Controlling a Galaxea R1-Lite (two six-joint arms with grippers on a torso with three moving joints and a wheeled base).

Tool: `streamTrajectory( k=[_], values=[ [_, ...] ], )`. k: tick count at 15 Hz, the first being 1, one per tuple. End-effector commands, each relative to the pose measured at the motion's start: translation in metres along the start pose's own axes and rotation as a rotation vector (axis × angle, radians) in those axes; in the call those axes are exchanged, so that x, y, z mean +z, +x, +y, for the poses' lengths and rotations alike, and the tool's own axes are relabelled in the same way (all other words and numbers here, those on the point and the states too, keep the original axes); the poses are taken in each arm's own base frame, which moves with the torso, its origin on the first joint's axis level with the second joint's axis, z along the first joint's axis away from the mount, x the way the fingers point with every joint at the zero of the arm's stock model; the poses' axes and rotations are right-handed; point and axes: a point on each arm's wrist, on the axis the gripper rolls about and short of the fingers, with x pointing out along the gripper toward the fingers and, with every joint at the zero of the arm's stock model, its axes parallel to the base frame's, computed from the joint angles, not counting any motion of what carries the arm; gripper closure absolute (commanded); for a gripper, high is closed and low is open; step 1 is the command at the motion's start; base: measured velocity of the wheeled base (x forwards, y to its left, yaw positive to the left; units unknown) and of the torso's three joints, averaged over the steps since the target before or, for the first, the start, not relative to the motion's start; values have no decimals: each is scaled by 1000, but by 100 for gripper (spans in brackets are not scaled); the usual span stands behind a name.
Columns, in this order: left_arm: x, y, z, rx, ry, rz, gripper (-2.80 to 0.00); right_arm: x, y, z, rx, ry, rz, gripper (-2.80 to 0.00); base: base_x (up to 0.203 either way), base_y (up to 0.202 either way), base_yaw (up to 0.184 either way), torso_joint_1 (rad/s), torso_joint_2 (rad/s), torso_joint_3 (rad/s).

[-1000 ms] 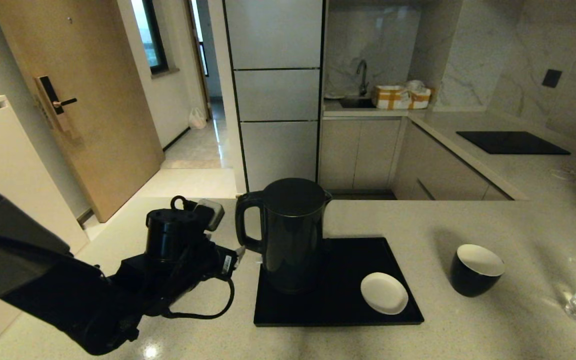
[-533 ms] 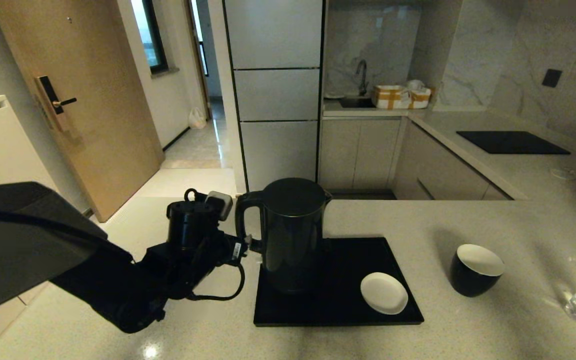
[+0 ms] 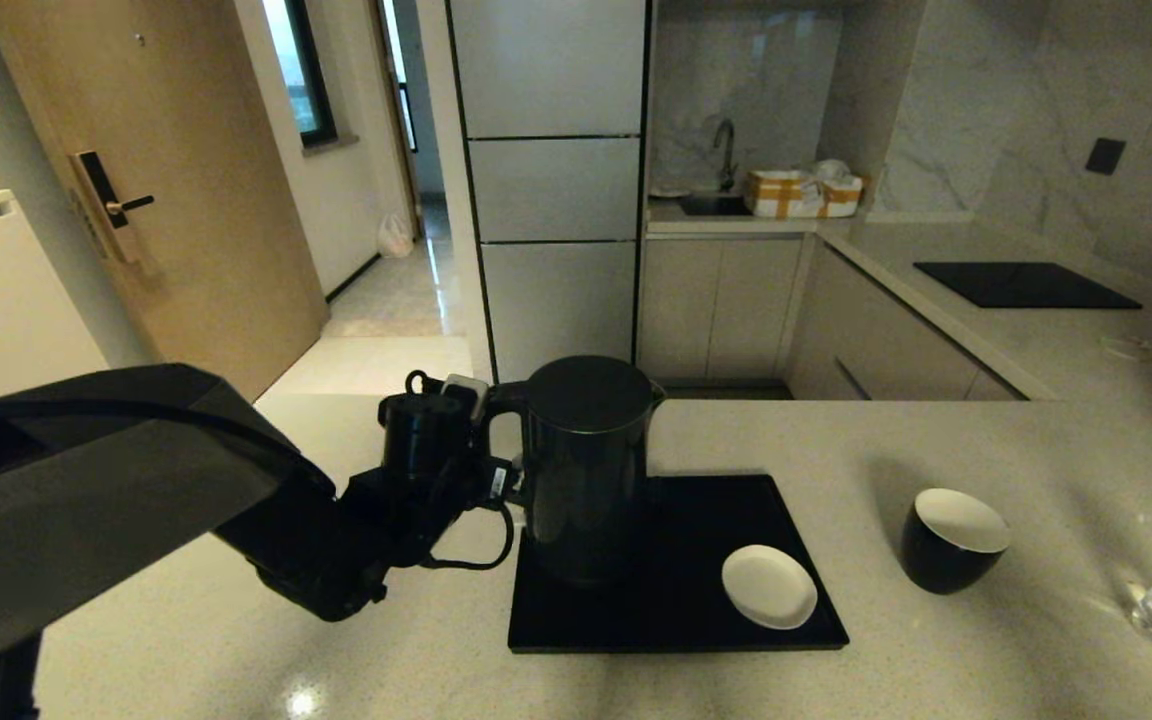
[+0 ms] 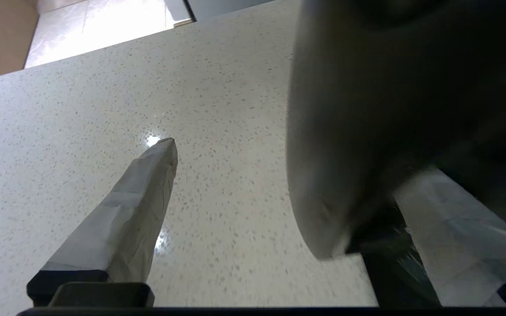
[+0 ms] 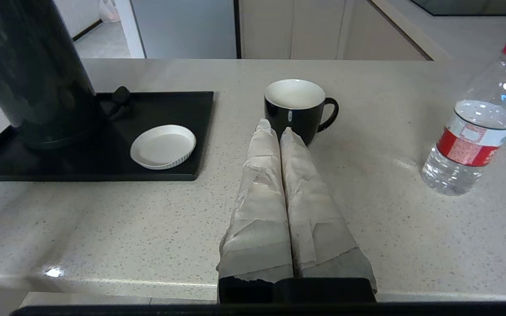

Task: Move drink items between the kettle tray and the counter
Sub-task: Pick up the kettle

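While reaching level over the counter, left gripper spread wide, astride kettle handle.

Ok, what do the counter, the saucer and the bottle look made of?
Counter: pale speckled stone or composite, glossy, with lamp glints on it. Saucer: plain white, smooth, fluted rim, likely ceramic, possibly plastic. Bottle: thin clear plastic by its look, with a red cap and red label.
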Motion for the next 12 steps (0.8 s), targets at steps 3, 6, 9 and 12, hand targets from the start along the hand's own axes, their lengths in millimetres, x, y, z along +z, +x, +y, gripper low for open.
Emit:
streamTrajectory(
  k=[3, 6, 9, 12],
  values=[
    [-5, 12, -5, 13, 2, 5, -280, 0, 0, 0, 1, 0, 0, 0, 0, 0, 0, 0, 0, 0],
    [-4, 14, -4, 40, -4, 1, 0, 0, 0, 0, 1, 0, 0, 0, 0, 0, 0, 0, 0, 0],
    [-2, 13, -5, 55, -7, -10, 0, 0, 0, 0, 1, 0, 0, 0, 0, 0, 0, 0, 0, 0],
    [-2, 10, -8, 45, -4, -11, 0, 0, 0, 0, 1, 0, 0, 0, 0, 0, 0, 0, 0, 0]
  ],
)
